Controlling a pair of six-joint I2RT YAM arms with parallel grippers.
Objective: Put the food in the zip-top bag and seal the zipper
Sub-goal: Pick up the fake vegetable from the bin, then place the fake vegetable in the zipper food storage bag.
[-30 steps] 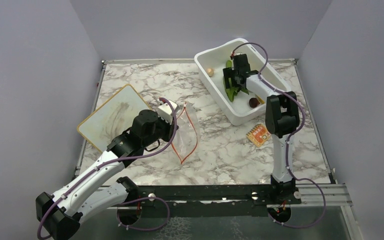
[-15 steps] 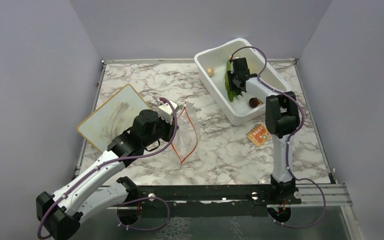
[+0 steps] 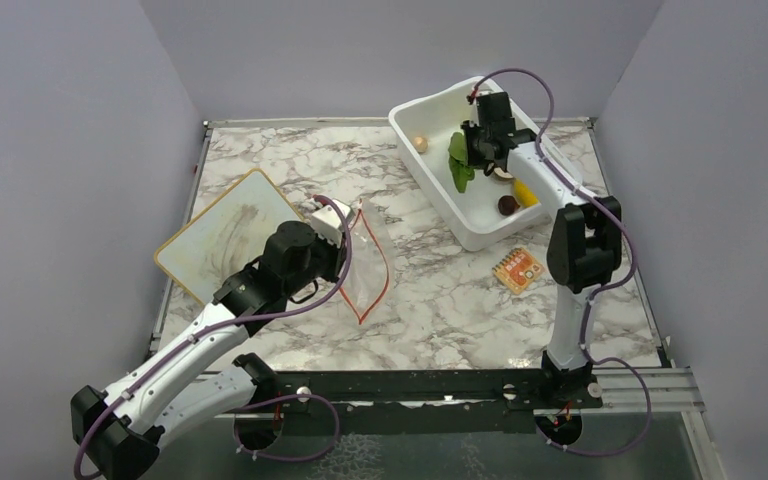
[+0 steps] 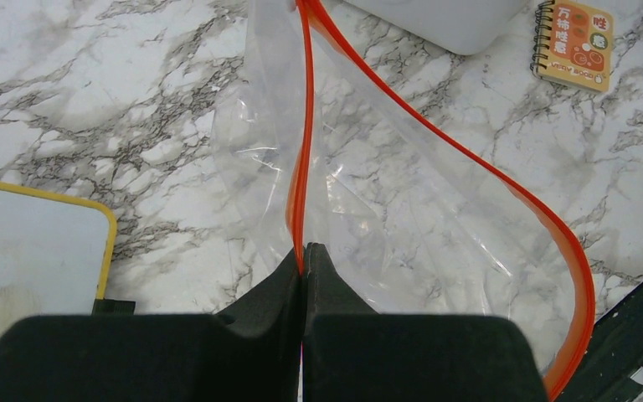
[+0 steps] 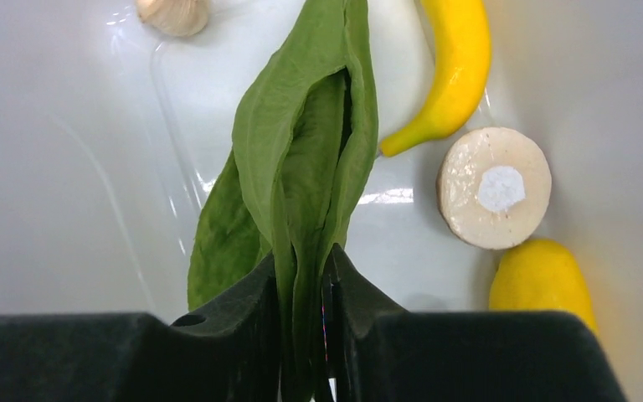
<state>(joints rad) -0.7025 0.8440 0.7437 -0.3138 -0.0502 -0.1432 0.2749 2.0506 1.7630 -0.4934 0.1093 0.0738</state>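
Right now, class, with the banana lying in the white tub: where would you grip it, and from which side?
Grip the banana across its thick middle, jaws spanning its width, probably coming straight down from above. It lies flat in the white tub, whose walls would block a sideways approach, and its thin tip tapers close to the round beige piece.

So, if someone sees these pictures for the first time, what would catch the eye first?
First the green leafy vegetable, pinched in the right tool over the white tub at the far right of the marble table. Next the clear zip-top bag near the table's middle, with its red-orange zipper curving open and one edge clamped in the left tool.
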